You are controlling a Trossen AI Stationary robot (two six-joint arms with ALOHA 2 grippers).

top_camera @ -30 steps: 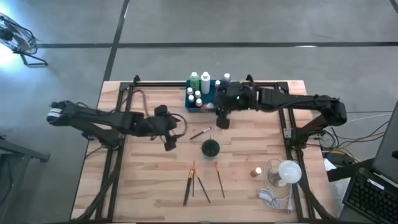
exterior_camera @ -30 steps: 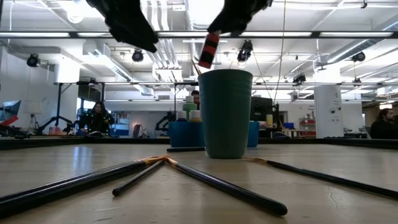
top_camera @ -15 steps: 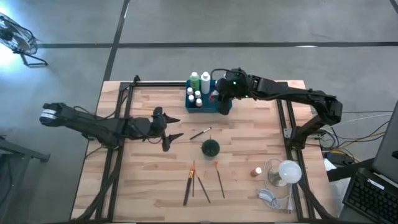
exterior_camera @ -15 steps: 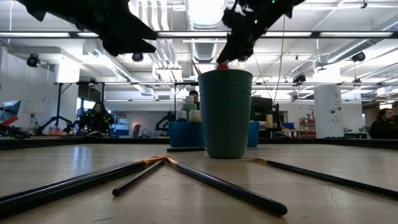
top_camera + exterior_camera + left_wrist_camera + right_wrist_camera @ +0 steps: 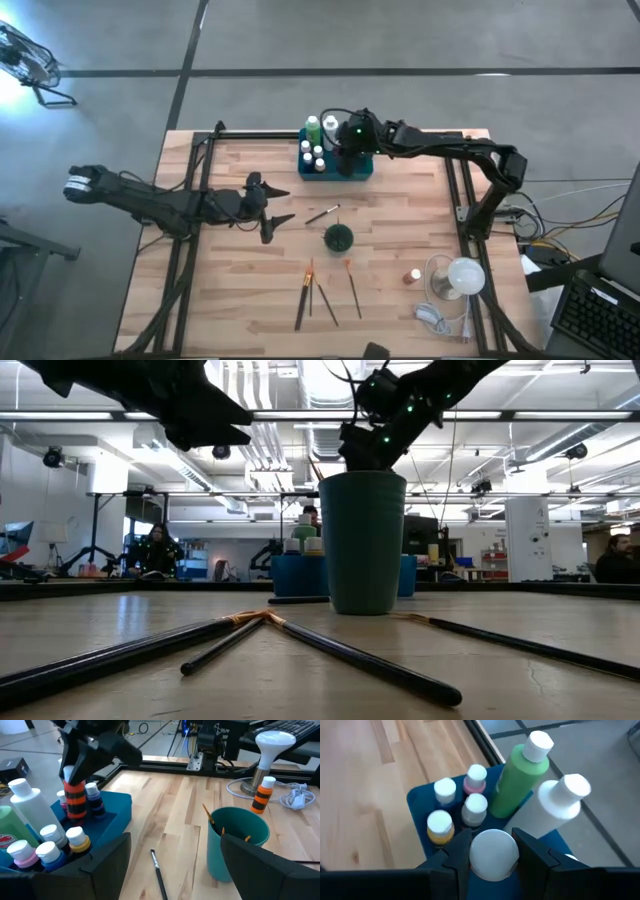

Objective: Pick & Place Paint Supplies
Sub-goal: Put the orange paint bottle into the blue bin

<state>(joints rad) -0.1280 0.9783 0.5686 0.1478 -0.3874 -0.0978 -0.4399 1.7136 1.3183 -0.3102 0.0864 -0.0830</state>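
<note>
Your right gripper [image 5: 491,851] pinches orange-and-black striped, white-capped bottle [image 5: 76,800] over blue tray [image 5: 352,172] at table's far edge. You see two tall bottles in tray, green [image 5: 517,774] and white [image 5: 555,806], plus small capped ones. Four brushes [image 5: 318,292] lie near dark green cup [image 5: 338,237], fifth [image 5: 322,214] beside it. Left gripper [image 5: 272,211] waits mid-table, fingers spread.

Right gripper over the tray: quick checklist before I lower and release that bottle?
1. Right gripper grips the white-capped bottle: ok.
2. Bottle is over the teal tray: ok.
3. Free slot directly below the bottle: cannot tell.
4. Tall green bottle and white bottle stand close beside the drop path: not ok.
5. Left gripper is open and away from the tray: ok.
6. Orange-striped bottle hangs upright: ok.
</note>
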